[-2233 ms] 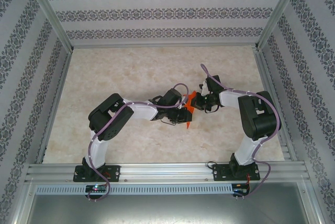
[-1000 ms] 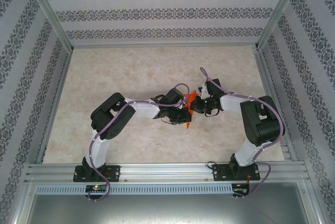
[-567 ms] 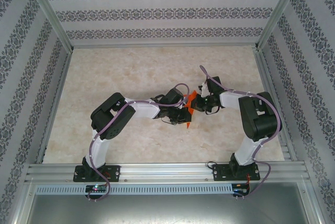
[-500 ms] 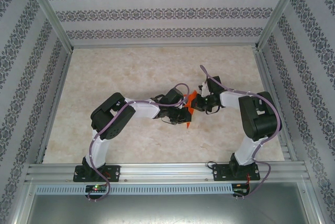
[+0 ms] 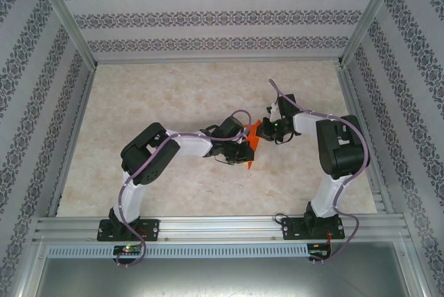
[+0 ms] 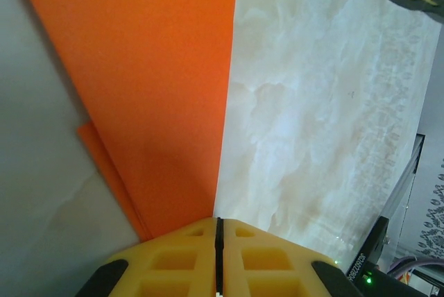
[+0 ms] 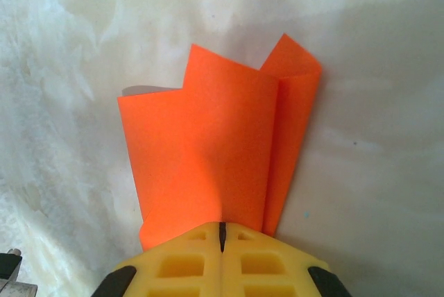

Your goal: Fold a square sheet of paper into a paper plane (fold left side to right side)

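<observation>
**A:** Where is the sheet of paper (image 5: 254, 134)?

**B:** Over the middle of the marbled table (image 5: 173, 96), a little right of centre, caught between the two arms. The left gripper (image 5: 244, 153) meets it from the left and near side, the right gripper (image 5: 268, 129) from the right.

**A:** And the jaws?

**B:** Both are shut. On the left wrist camera the yellow fingers (image 6: 173, 259) press together to a thin seam, and the paper's (image 6: 166, 89) narrowing end runs straight into that seam. On the right wrist camera the right gripper (image 7: 222, 227) is pinched the same way, but with the paper running on beneath the closed fingertips.

**A:** How does the paper look?

**B:** It is bright orange-red, plain and unmarked, and folded into layers. From the right wrist, a flap on the right curls over in a soft, uncreased bend, with two pointed corners at the far end. From the left wrist, one long straight edge crosses the table, and a thin strip of an under-layer peeks out on the left. I cannot tell whether it touches the table.
</observation>
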You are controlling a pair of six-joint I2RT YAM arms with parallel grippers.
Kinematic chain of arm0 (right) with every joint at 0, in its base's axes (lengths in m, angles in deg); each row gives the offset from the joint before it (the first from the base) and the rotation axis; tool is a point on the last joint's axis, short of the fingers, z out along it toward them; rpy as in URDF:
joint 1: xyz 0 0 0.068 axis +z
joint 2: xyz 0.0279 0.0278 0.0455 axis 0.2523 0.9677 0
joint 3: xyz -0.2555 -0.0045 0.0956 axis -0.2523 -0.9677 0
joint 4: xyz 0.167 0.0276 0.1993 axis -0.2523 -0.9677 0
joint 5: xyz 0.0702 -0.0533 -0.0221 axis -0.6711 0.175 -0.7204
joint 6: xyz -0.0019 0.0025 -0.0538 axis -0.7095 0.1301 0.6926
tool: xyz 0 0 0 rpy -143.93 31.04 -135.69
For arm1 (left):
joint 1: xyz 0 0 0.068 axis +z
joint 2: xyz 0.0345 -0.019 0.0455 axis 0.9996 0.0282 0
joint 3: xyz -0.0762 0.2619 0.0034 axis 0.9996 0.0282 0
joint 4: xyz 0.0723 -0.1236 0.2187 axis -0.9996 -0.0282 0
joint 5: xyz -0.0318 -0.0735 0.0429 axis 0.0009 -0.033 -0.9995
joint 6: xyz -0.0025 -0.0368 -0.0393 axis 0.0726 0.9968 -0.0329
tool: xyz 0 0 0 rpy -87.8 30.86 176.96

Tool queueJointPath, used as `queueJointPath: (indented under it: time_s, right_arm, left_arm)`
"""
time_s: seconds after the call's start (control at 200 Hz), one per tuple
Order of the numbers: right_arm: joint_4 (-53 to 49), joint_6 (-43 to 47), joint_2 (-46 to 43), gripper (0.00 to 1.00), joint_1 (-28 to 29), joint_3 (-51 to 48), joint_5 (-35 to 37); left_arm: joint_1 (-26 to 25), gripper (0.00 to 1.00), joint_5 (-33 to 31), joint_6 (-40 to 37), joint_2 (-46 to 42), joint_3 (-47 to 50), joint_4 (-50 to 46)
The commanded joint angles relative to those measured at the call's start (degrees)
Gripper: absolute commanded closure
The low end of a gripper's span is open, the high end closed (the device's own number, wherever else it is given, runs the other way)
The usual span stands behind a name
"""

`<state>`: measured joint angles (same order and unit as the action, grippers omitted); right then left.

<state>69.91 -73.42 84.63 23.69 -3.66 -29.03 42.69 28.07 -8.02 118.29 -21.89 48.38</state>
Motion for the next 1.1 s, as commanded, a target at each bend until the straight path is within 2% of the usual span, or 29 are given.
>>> queueJointPath:
  time_s: [0.0,0.155,0.425,0.764,0.984,1.094]
  right_arm:
    - [2.41,1.18,2.38,1.0,-1.69,2.73,5.44]
    - [2.4,0.72,3.68,1.0,-2.34,4.18,4.73]
    - [2.92,-0.84,6.96,1.0,-5.0,6.82,-1.94]
    - [1.75,-4.09,10.72,1.0,-7.66,11.74,-5.92]
    - [0.55,-4.87,12.87,1.0,-8.28,15.48,-6.59]
    - [0.8,-4.37,11.28,1.0,-8.93,15.72,-5.84]
  left_arm:
    - [-0.98,0.89,0.46,0.83,2.53,0.89,-5.75]
    - [-0.98,0.89,0.43,0.83,2.49,0.92,-5.74]
    - [-1.02,0.9,0.53,0.92,2.41,1.2,-5.64]
    - [-0.98,0.9,0.57,0.88,2.33,1.22,-5.66]
    - [-0.98,0.9,0.61,0.96,2.42,1.06,-5.69]
    - [-0.98,0.9,0.68,0.88,2.35,1.09,-5.39]
